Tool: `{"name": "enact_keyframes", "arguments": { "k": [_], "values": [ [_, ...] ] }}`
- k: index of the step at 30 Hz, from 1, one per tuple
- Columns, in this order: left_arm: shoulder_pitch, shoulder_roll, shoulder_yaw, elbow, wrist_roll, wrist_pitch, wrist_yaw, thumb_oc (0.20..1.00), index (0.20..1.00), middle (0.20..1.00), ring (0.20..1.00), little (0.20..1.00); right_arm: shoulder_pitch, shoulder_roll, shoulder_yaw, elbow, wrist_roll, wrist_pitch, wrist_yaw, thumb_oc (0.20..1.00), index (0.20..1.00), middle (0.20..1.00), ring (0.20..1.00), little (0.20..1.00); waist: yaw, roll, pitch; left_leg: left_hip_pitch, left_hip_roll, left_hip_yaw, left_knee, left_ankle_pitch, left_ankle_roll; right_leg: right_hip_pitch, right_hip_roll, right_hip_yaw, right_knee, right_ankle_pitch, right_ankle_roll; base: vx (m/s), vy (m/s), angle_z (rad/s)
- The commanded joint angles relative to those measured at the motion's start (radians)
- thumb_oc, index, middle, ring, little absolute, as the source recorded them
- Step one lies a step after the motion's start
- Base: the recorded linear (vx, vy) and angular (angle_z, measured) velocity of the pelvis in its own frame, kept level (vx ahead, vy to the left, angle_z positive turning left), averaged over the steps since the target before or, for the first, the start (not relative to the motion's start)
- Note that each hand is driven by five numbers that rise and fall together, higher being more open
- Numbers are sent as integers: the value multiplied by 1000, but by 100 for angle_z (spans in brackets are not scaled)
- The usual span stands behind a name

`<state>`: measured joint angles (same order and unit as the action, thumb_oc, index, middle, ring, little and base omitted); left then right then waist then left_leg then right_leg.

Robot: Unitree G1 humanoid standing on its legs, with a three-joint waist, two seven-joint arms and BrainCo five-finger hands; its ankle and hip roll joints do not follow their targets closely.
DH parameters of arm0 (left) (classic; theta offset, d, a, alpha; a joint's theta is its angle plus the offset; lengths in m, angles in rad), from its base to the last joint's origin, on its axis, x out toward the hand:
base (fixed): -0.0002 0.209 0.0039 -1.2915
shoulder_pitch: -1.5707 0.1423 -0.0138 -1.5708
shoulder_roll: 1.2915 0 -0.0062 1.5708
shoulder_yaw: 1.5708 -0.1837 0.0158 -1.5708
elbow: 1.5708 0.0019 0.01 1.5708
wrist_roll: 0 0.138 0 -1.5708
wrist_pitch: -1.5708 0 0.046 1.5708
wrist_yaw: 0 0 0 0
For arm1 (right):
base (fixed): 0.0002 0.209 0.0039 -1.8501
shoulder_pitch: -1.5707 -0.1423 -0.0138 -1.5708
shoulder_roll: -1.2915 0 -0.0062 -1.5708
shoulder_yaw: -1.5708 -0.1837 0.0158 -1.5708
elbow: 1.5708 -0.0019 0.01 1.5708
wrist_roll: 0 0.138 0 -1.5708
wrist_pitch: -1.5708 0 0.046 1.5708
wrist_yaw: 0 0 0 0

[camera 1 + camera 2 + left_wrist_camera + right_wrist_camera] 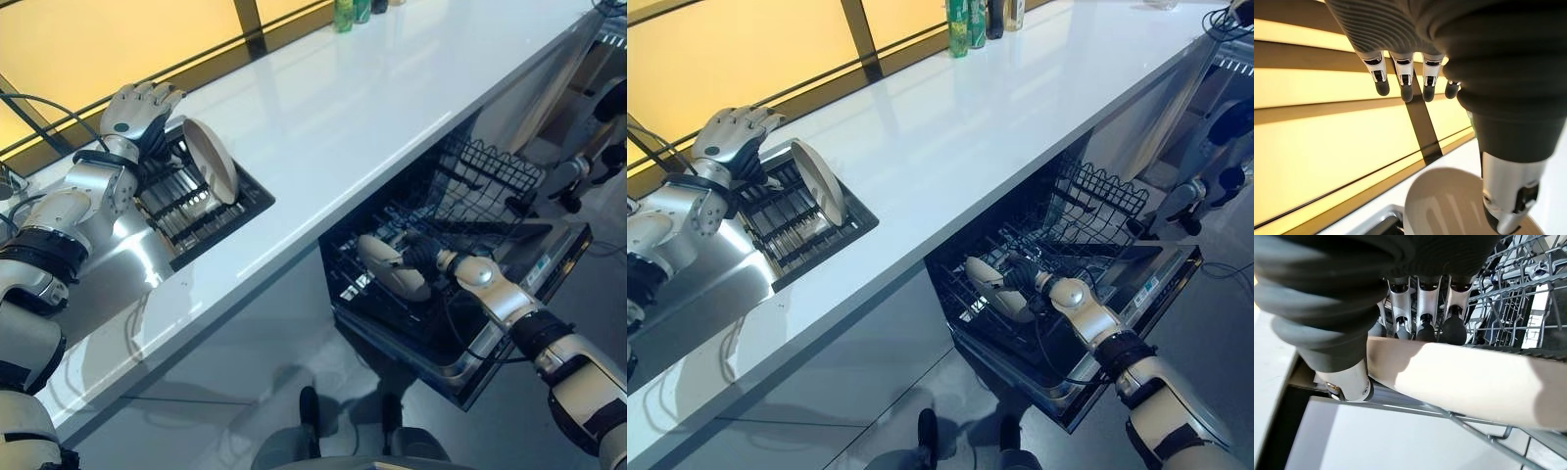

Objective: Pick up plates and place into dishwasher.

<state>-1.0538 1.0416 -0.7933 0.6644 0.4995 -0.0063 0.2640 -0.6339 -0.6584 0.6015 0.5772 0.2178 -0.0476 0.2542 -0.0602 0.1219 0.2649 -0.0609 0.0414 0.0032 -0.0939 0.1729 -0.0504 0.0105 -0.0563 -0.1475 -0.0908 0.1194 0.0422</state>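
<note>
The right hand (423,257) reaches down into the dishwasher's pulled-out lower rack (460,211), w/ its fingers (1425,328) and thumb pinched on the rim of a pale plate (390,266). The plate stands on edge among the rack wires, tilted a bit, near the rack's front-left part. In the right wrist view the dark fingertips press on the plate's (1459,377) top edge, wire grid behind them.

The dishwasher door (549,269) hangs open below the rack, under the white countertop (372,108).

The left hand (137,113) is raised over the far end of a drying rack (191,206) sunk into the countertop at the robot's left. Its fingers (1403,90) are straight and relaxed, holding nothing, thumb apart. A second plate (211,162) stands on edge in the drying rack, just beside the left hand, leaning slightly; can't tell if the hand touches it. The left wrist view shows this plate's (1444,200) rim below the fingers, w/ the yellow window panel (108,44) beyond.

At the back of the countertop, by the window, stand a few bottles (970,24), two green, well apart from both hands.

On the far right, past the dishwasher, part of another robot arm or stand (1195,196) is visible; can't tell what it is exactly.
</note>
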Motion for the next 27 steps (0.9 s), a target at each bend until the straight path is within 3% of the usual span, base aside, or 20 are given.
{"name": "enact_keyframes", "arguments": {
  "k": [1, 10, 11, 12, 27],
  "values": [
    [-194, -4, -43, 57, 43, 33, -14, 1000, 1000, 1000, 1000, 1000, -127, 3, 17, 11, 35, -8, -6, 200, 200, 200, 200, 200, 25, -41, 50, 33, -87, -6, 7, -138, 10, -46, -70, 17, 33, -59, 65, 2, 44, 10],
    [-261, -15, -81, 38, 81, 24, -45, 1000, 1000, 1000, 1000, 1000, -157, -5, 19, 61, 14, 10, -3, 200, 200, 200, 200, 200, 27, -40, 80, 14, -91, 1, 7, -129, 9, -80, -77, 12, 56, -58, 65, -14, 40, 2],
    [-270, -14, -89, 34, 91, 23, -48, 1000, 1000, 1000, 1000, 1000, -157, -4, 18, 64, 3, 16, -13, 404, 404, 404, 404, 404, 25, -39, 85, 12, -91, 3, 7, -128, 8, -84, -78, 13, 58, -57, 66, -11, 34, 1],
    [-278, -12, -96, 30, 98, 26, -52, 1000, 1000, 1000, 1000, 1000, -158, -7, 18, 63, -3, 22, -28, 1000, 1000, 1000, 1000, 1000, 23, -39, 88, 9, -92, 4, 7, -128, 8, -89, -79, 14, 59, -55, 66, -11, 44, 1],
    [-282, 69, -101, -41, 168, 62, -75, 1000, 1000, 1000, 1000, 1000, -24, -127, -92, -163, 28, -49, -71, 1000, 1000, 1000, 1000, 1000, -21, -49, 132, -2, -90, 31, 7, -128, 10, -124, -79, 33, 81, -49, 71, 0, 17, 0]
  ]
}}
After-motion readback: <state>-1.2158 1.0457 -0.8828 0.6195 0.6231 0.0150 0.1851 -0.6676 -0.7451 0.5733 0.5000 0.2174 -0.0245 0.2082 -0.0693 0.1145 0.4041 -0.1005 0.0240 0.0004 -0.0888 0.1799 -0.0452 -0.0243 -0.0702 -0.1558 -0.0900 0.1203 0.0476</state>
